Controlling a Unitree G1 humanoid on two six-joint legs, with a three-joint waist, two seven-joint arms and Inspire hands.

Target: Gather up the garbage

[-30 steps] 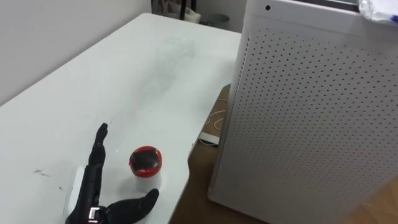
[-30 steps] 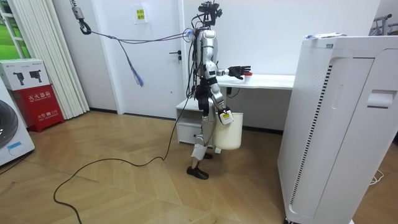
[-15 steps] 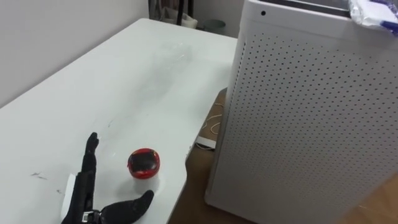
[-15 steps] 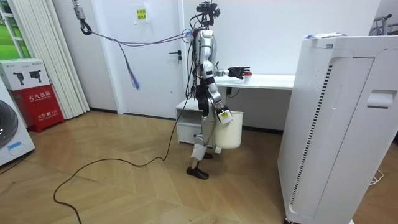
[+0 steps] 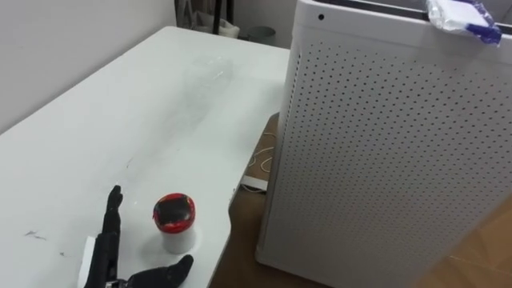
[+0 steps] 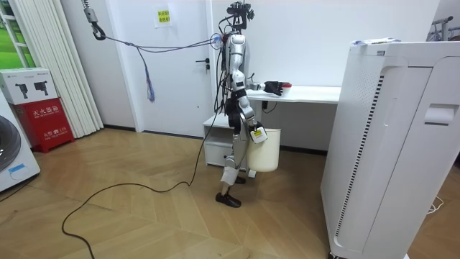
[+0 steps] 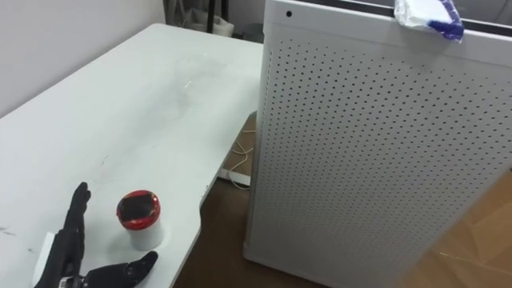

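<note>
Red-lidded cup (image 5: 174, 222), seemingly the garbage, stands untaken near the white table's (image 5: 120, 120) edge; left hand (image 5: 105, 248) lies released just beside, at its eight o'clock; grasping and lifting remain; the right hand's (image 6: 253, 131) state I cannot tell.

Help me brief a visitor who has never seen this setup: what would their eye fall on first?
The red-topped cup stands out near the front edge of the white table, with the left hand open beside it, fingers straight. To the right, a tall white perforated cabinet stands on the floor next to the table, with a crumpled white-and-blue bag on its top.
</note>
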